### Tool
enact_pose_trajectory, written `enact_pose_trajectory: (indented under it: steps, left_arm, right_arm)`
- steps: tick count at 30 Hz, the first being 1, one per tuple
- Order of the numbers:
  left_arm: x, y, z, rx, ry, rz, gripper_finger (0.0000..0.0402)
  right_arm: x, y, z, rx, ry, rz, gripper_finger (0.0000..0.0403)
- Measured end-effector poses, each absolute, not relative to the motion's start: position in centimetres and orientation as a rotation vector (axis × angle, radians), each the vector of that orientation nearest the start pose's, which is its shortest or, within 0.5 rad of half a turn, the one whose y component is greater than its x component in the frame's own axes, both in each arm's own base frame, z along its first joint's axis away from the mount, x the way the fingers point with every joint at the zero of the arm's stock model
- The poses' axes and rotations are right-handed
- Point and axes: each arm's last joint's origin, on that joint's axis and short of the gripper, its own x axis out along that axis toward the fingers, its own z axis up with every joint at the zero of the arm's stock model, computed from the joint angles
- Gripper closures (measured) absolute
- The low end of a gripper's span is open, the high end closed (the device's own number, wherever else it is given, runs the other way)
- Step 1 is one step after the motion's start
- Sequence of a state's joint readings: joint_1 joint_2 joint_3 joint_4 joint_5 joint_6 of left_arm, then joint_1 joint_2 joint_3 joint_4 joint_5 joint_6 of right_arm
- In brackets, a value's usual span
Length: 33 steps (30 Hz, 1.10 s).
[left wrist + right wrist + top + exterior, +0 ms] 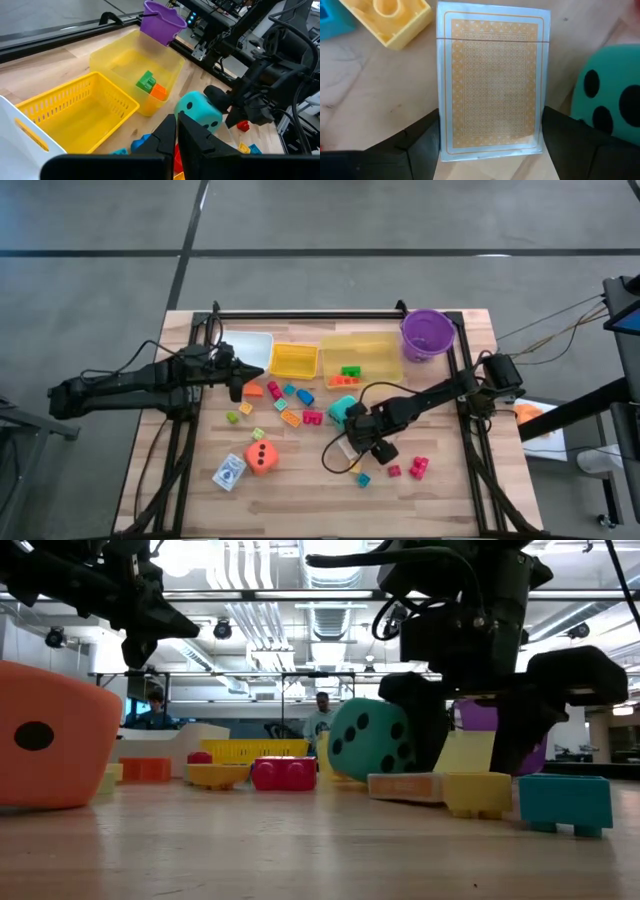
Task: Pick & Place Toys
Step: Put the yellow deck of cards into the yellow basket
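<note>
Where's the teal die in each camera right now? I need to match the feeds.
High view: teal die mid-table, just left of the right gripper.
Low view: centre, behind the flat orange card box.
Left wrist view: lower centre.
Right wrist view: right edge.
Shared landmark: the card box beside it.

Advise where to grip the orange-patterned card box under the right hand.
Pinch the card box across its two long edges, coming straight down. It lies flat, and the right hand straddles those edges. The teal die sits close on one side, so keep that finger tight.
</note>
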<state>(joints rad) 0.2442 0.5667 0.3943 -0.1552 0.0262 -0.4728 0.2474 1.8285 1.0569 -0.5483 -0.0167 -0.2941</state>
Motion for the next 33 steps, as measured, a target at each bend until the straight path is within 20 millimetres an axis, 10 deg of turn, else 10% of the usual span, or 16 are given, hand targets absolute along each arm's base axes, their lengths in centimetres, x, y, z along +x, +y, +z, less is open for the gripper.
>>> enact_pose_trajectory:
  steps: [17, 33]
  left_arm:
    - [13.8, 3.4, 23.8, -0.594, 0.187, 0.284, 0.0382]
    - [14.0, 3.3, 24.1, -0.975, 0.106, 0.257, 0.0382]
  right_arm:
    - [30.3, 11.5, 16.8, -0.245, 1.188, 0.339, 0.0118]
    - [31.2, 14.3, 20.9, -0.481, 1.030, 0.093, 0.0118]
